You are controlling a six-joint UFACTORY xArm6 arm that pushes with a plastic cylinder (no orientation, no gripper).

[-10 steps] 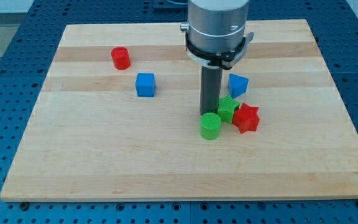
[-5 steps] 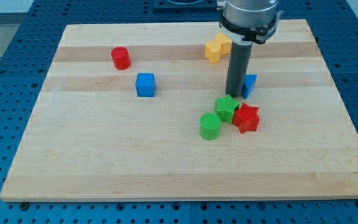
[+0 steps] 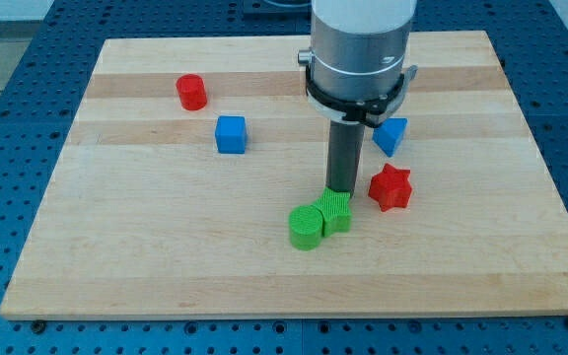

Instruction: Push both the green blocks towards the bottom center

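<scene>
Here, my tip (image 3: 340, 191) down at the top edge of the green star block (image 3: 336, 211), itself touching the green cylinder (image 3: 306, 228) on the desk (image 3: 146, 247), below centre; no fingers, nothing held; red star (image 3: 390, 187) apart, rightward.

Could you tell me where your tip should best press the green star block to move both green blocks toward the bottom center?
My tip should press the green star block on its upper face, coming from the view's top, probably slightly from the right. The green cylinder touches its lower-left side, so both should travel together.
</scene>
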